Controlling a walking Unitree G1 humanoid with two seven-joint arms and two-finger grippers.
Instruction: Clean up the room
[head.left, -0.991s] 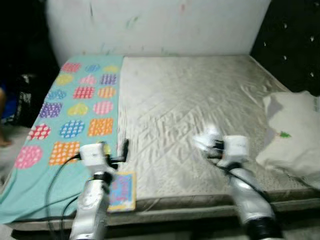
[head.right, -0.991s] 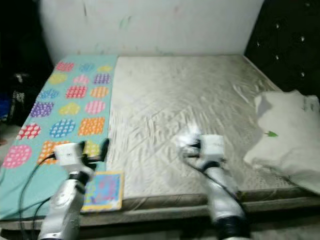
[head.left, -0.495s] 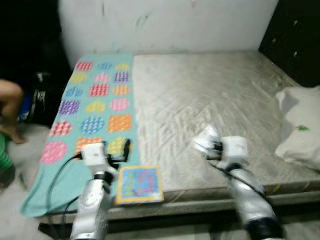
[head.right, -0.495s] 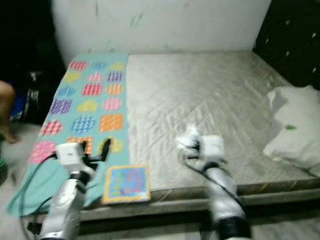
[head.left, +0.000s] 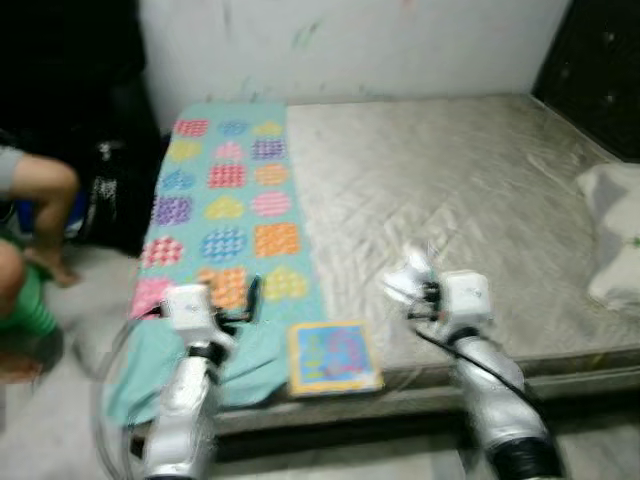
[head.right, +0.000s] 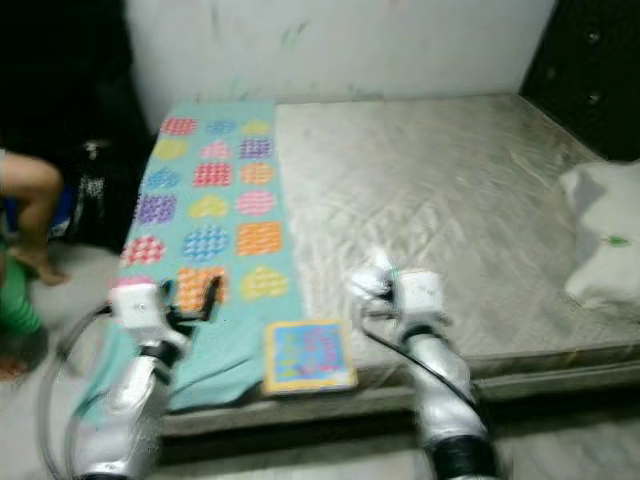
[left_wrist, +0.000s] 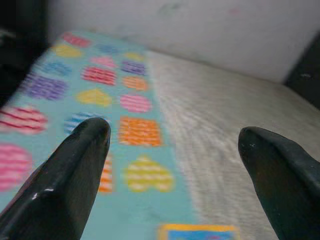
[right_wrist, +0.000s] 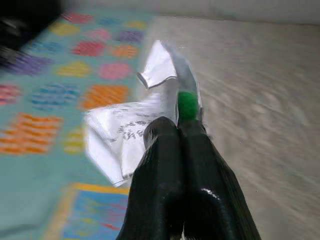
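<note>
My right gripper (right_wrist: 177, 132) is shut on a crumpled silver wrapper (right_wrist: 150, 110) with a green spot, held above the front edge of the bed; in the left eye view the wrapper (head.left: 407, 280) sticks up from that gripper (head.left: 425, 292). My left gripper (left_wrist: 172, 145) is open with nothing between its fingers, raised over the teal patterned blanket (head.left: 225, 215) near the bed's front left corner. A colourful picture book (head.left: 333, 356) lies flat on the mattress (head.left: 450, 180) at its front edge, between my two arms.
A white pillow (head.left: 615, 240) lies at the bed's right side by a dark headboard (head.left: 600, 60). A person's bare legs (head.left: 40, 190) and a green item are on the floor at the left, next to dark bags (head.left: 110, 190).
The view has swung left: bed, blanket and book have slid to the right in the picture, and the person's legs have come into sight. Both arms keep the same pose.
</note>
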